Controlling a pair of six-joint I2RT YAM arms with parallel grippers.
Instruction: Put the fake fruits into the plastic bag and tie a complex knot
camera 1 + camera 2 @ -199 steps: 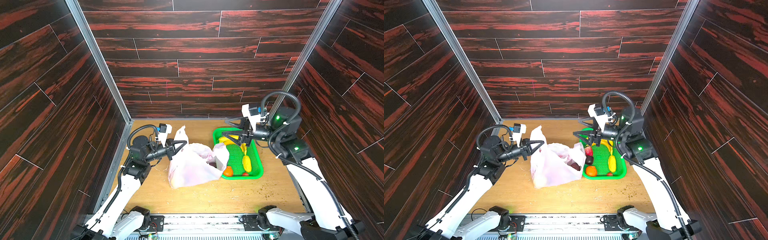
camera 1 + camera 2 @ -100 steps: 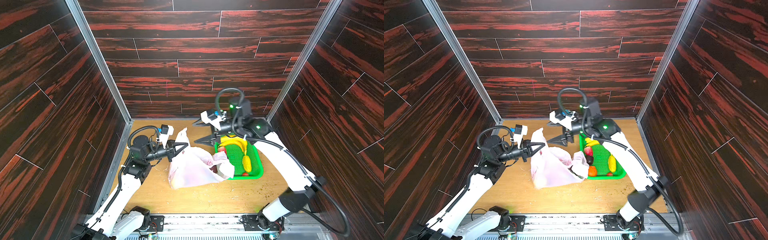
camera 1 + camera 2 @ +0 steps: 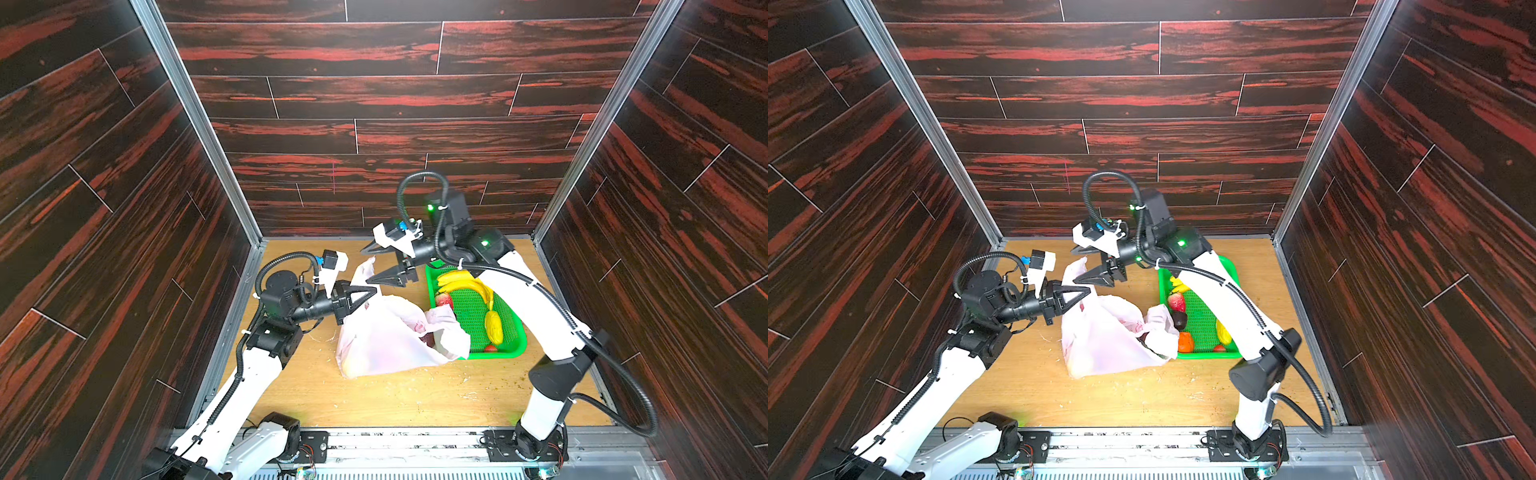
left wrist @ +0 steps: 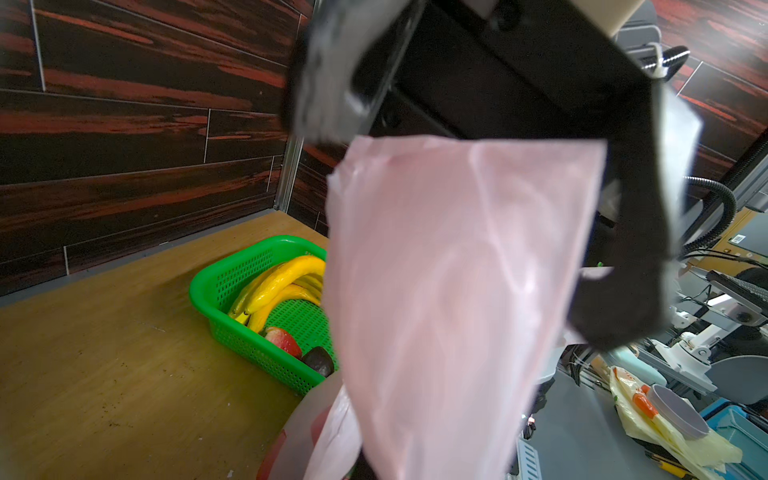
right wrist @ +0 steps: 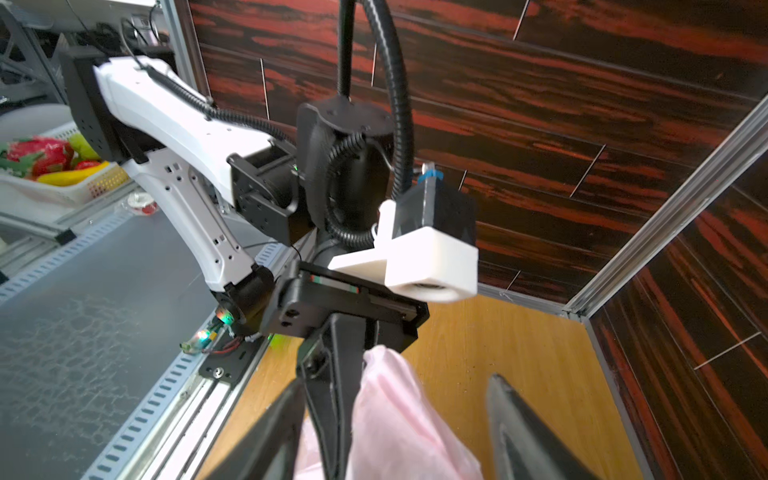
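Plastic bag point(image 3: 386, 345): whitish-pink, slumped mid-worktop point(image 3: 374, 403). The mouth gapes toward 3 o'clock. In both top views its lip overlaps the 9 o'clock rim of the green mesh basket point(image 3: 517, 332).

Handle strip point(image 3: 365, 268): stands up loose at the bag's 11 o'clock corner.

Left tool point(image 3: 370, 291): clenched on the bag's upper edge at that same corner, holding the film lifted off the worktop.

Right tool point(image 3: 374, 279): reaches across the middle, with its tip just at 12 o'clock of the left tool's tip. In the right wrist view its fingers point(image 5: 523, 424) stand spread, released, with pink film between them. Cannot tell whether they touch it.

Fruits lie in the basket, at 3 o'clock of the bag:
- Banana bunch point(image 3: 461, 284) at the 12 o'clock end.
- Lemon point(image 3: 493, 326) toward 4 o'clock.
- Orange point(image 3: 1185, 341) at the 7 o'clock corner.
- Dark purple ball point(image 3: 1179, 321) against the 9 o'clock rim, touching the bag's lip.
- Red-pink fruit point(image 3: 1176, 302) just at 12 o'clock of that ball.
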